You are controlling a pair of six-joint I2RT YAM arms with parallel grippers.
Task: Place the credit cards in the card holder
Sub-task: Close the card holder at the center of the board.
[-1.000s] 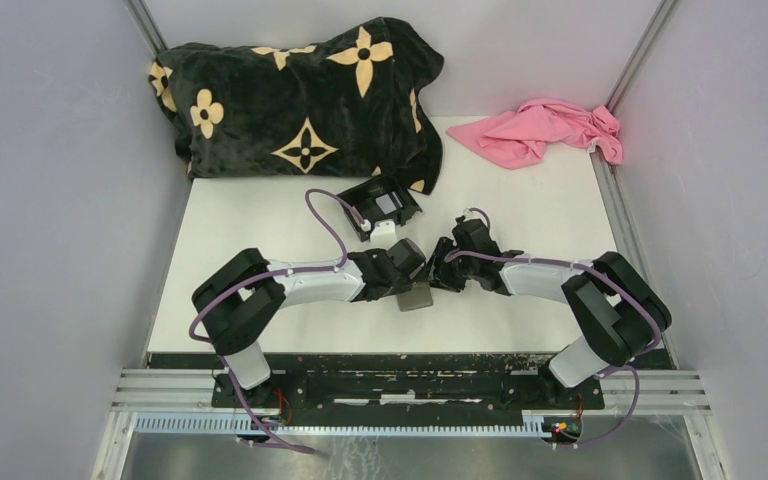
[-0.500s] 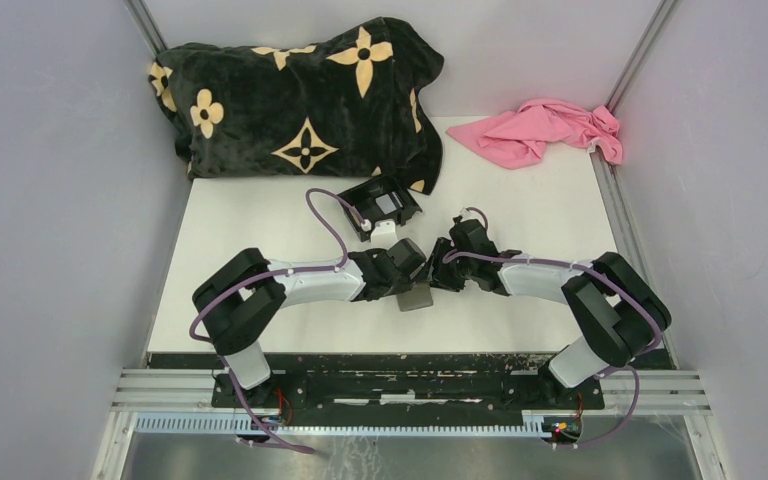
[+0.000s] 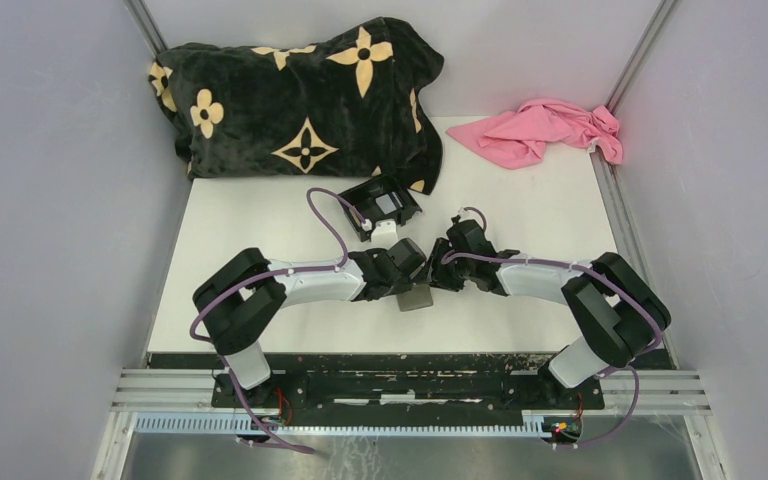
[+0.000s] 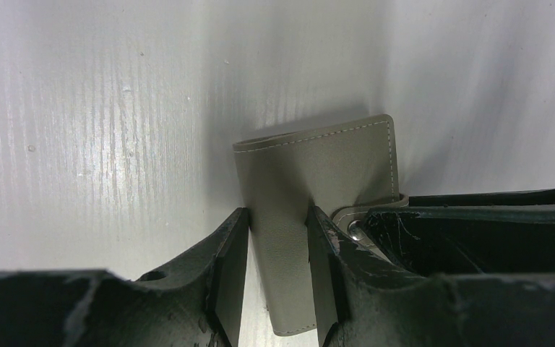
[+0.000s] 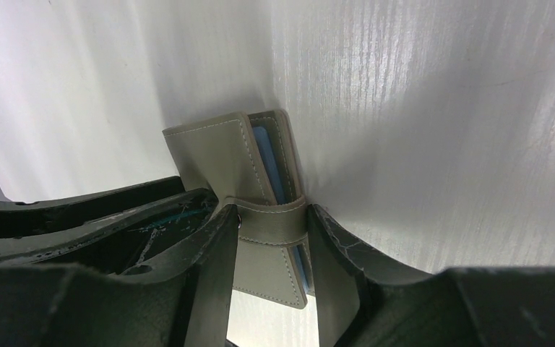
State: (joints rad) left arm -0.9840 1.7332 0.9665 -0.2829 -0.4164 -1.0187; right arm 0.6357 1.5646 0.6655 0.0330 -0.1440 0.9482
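White table [image 3: 260, 220] | grey walls [image 3: 50, 200] | floral blanket [image 3: 300, 90], pink cloth [image 3: 545, 130] | card holder [image 3: 417, 297] centre

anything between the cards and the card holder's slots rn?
Yes. The card holder is folded shut, its clasp strap wrapped over the open edge, between the fingers of the right gripper. The left gripper clamps its body.

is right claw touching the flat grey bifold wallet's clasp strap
Touching: right wrist view shows the right claw pinching the clasp strap of the grey wallet.

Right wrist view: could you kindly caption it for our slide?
Right fingers bracket the grey card holder at its clasp strap.
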